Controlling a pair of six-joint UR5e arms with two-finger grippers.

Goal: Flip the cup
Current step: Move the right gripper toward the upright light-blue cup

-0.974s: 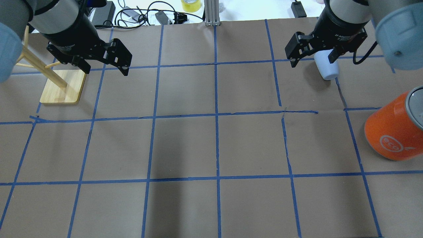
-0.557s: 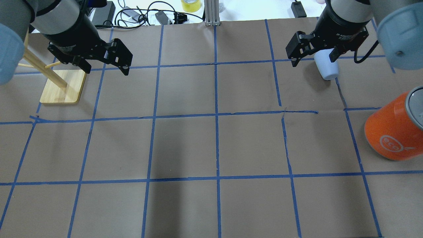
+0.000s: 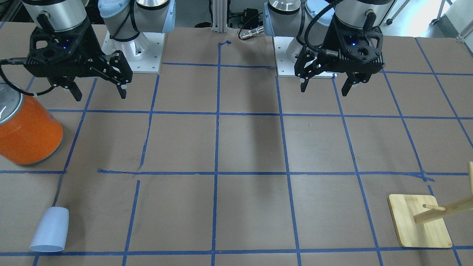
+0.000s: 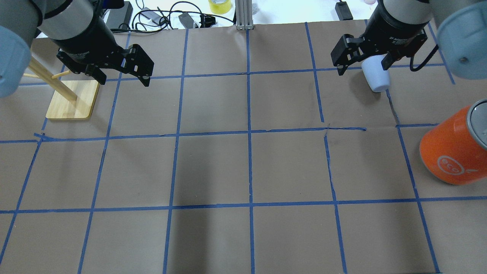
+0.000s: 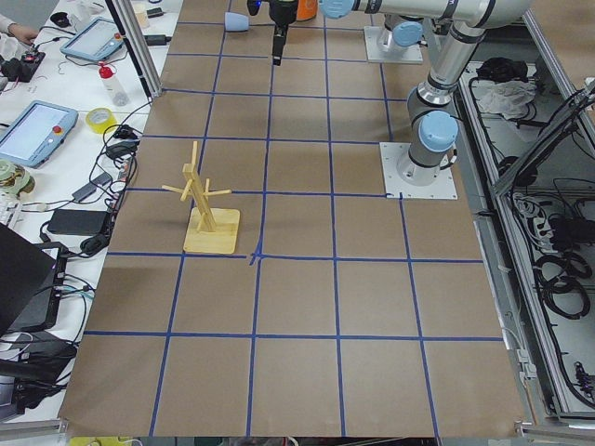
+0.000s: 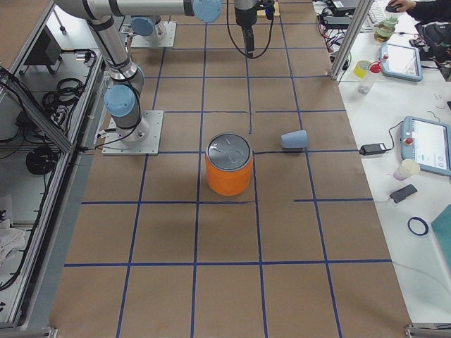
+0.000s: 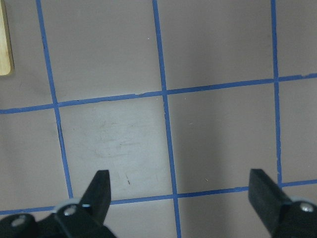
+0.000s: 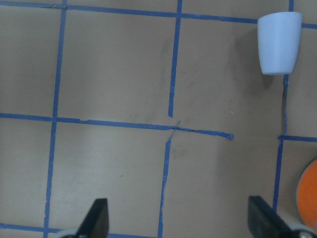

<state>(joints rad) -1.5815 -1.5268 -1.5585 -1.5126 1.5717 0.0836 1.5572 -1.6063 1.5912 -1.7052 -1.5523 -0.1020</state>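
Shifting barely since a second ago, with right gripper (image 3: 99, 94) and left gripper (image 3: 324, 88) spread empty, leaving cup (image 3: 50, 229) on its side by bench's far edge, unflipped.

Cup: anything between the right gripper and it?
Nothing visible. The cup lies on its side, and the right gripper hangs open above the table, with a free line down to it. The can stands off to one side of that line, apart from the cup.
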